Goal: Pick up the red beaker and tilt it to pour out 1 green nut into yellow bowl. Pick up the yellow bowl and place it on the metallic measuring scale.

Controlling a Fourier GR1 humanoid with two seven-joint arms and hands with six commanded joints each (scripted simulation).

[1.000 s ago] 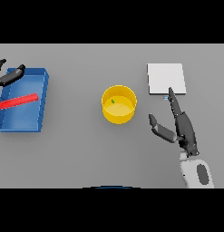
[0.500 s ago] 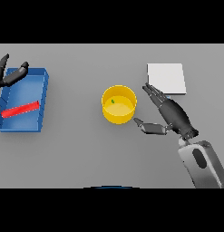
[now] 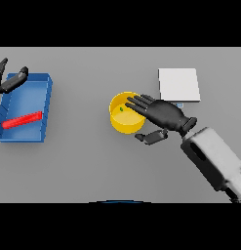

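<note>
A yellow bowl [image 3: 123,119] stands at the table's middle with a small green nut [image 3: 121,109] inside it. My right hand [image 3: 163,114] reaches in from the right, its fingers stretched over the bowl's right rim and its thumb [image 3: 152,137] just below the bowl; the hand is open around the bowl's side. The metallic measuring scale [image 3: 178,85] lies flat behind the hand, at the right rear. The red beaker [image 3: 22,120] lies on its side in a blue tray [image 3: 44,105] at the left. My left hand [image 3: 9,82] hovers open at the tray's far left corner.
The blue tray's walls stand a little above the table at the left edge. Bare grey table lies between the tray and the bowl and in front of the bowl.
My right hand has swung left from near the scale to the yellow bowl, fingers now over its rim. The left hand has shifted slightly at the tray's corner.
</note>
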